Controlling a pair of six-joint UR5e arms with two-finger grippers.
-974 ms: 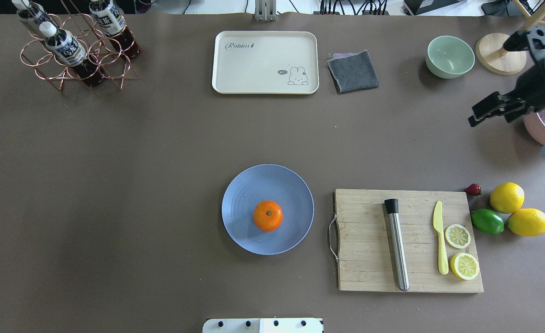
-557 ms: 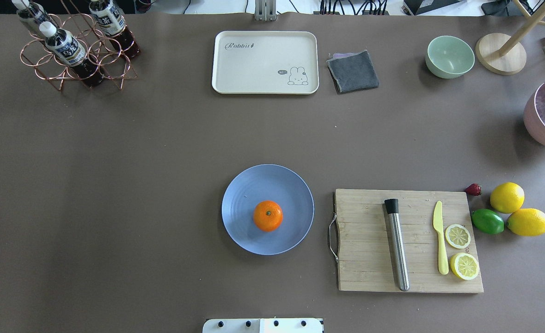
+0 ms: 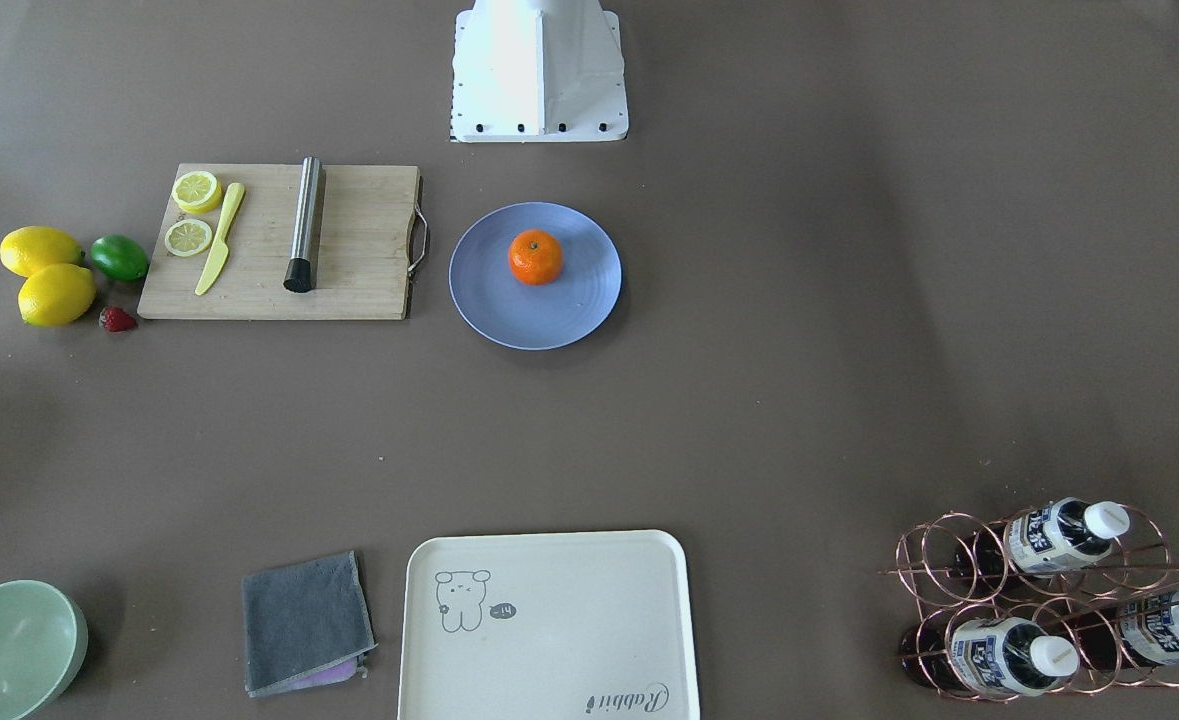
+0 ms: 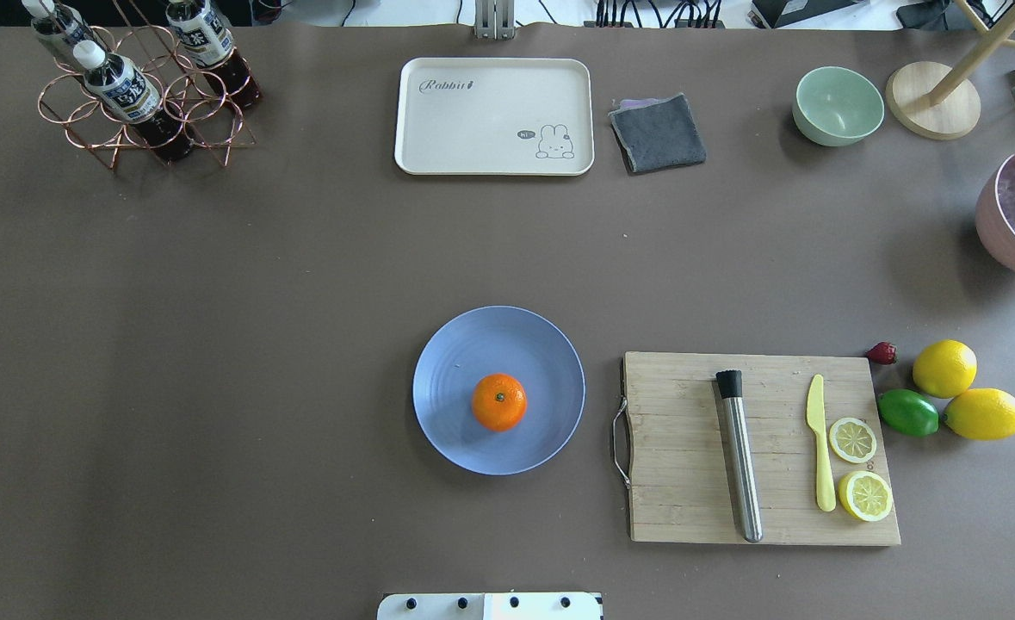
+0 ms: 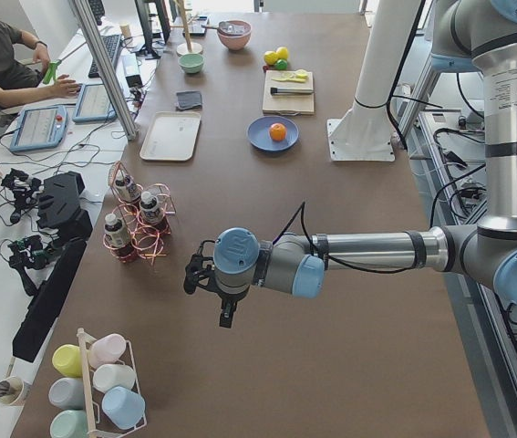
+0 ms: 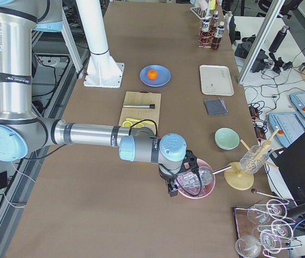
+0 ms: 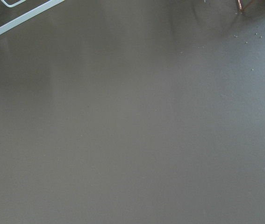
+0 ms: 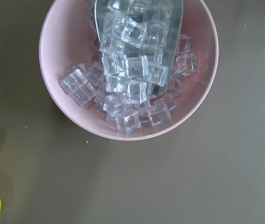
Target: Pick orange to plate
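The orange sits stem-up on the periwinkle-blue plate, a little towards the robot from the plate's middle; both also show in the front-facing view, orange on plate. No gripper is near them. My left gripper shows only in the exterior left view, low over bare table far from the plate, and is open. My right gripper shows only in the exterior right view, above a pink bowl of ice; it is open too.
A cutting board beside the plate holds a steel muddler, a yellow knife and two lemon halves. Lemons, a lime and a strawberry lie past it. A cream tray, grey cloth, green bowl and bottle rack line the far edge.
The right arm, visible at the overhead view's right edge one second ago, has left that view. The orange and plate have not moved.
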